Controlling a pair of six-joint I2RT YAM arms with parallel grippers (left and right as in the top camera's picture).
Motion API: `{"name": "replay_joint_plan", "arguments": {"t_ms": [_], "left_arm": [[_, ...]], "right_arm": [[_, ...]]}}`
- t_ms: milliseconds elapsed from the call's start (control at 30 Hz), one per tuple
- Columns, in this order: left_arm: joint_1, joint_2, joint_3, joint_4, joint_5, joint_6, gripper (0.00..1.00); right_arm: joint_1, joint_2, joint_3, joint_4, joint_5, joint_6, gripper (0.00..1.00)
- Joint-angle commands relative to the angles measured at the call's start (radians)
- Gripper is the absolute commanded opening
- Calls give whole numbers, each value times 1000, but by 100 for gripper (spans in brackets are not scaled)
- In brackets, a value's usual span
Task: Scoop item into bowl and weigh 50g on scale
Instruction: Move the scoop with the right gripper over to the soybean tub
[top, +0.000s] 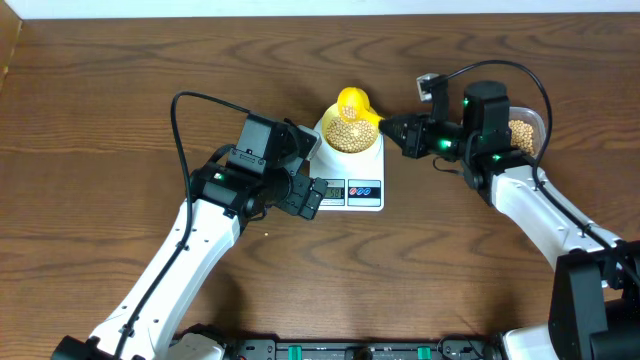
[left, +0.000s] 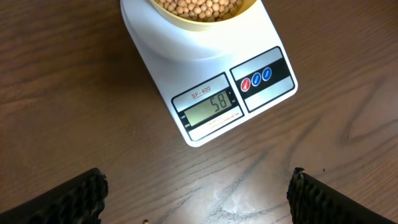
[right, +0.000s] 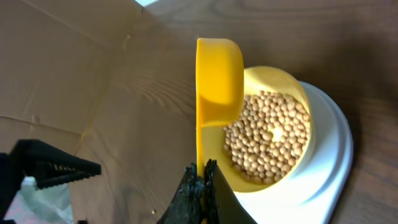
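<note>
The white scale (top: 350, 168) stands mid-table with the pale-yellow bowl (top: 327, 135) on it, holding many tan beans (top: 350, 135). The left wrist view shows the scale (left: 161, 56), its display reading 58, and the bowl (left: 245, 10) at the top edge. My right gripper (top: 392, 128) is shut on the handle of a yellow scoop (top: 352, 100), whose cup hangs over the bowl's far rim. In the right wrist view the scoop (right: 217, 81) is on edge beside the beans (right: 267, 137), gripper (right: 203, 171) pinching its handle. My left gripper (top: 314, 198) stands open at the scale's front left, empty (left: 198, 196).
A clear plastic tub (top: 525, 130) with more beans sits at the right, partly hidden behind my right arm. A single stray bean (left: 145, 222) lies on the wood between my left fingers. A white wall (right: 68, 68) borders the table's far side.
</note>
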Motion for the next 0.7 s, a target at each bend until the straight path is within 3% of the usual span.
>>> {"name": "replay_joint_plan", "arguments": {"t_ms": [0, 333, 667], "left_arm": [[-3, 3, -9, 1, -3, -9, 95], [-3, 3, -9, 1, -3, -9, 95], [-3, 3, -9, 1, -3, -9, 95]], "right_arm": [[-40, -6, 15, 5, -31, 71, 1], [-198, -131, 15, -47, -33, 71, 1], [-480, -298, 15, -342, -30, 68, 1]]}}
